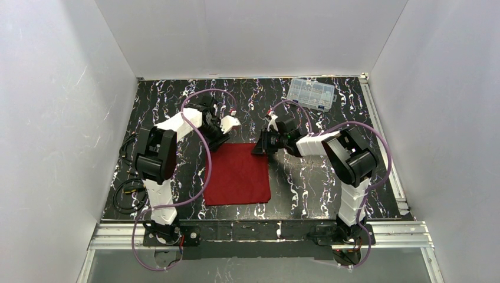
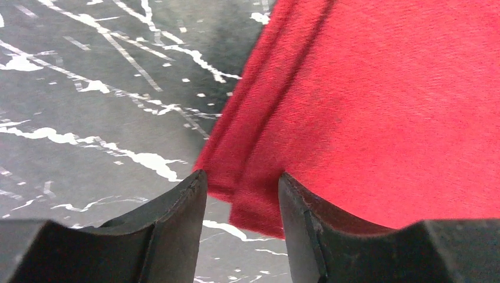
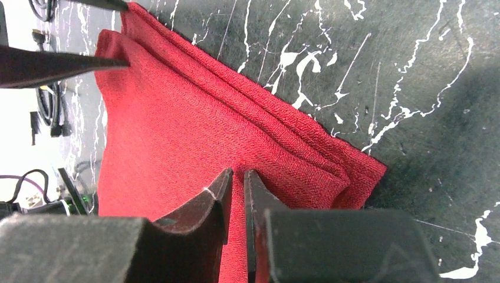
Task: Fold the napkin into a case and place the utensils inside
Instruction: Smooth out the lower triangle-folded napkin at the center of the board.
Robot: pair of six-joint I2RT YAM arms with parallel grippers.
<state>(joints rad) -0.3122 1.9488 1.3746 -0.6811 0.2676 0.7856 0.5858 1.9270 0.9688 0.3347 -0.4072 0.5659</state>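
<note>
While the red napkin (image 1: pixel 239 174) lies folded in layers on the black marbled table (image 1: pixel 306 177), right in the middle between the two arms, both grippers are down at its far edge. The left gripper (image 2: pixel 242 177) is at the far-left corner. Its fingers stand partly apart with the layered corner sitting in the gap between them, and whether they actually bite on the cloth I cannot tell. Over on the other side, the right gripper (image 3: pixel 237 172) is at the far-right corner. Its fingers are drawn in to a thin slit with red cloth showing in it, so that's a pinch on the napkin just in from its stacked edge. The rest of the cloth rests flat, its near edge towards the arm bases. A clear compartment box (image 1: pixel 311 93) sits at the far right, well apart from the napkin.
</note>
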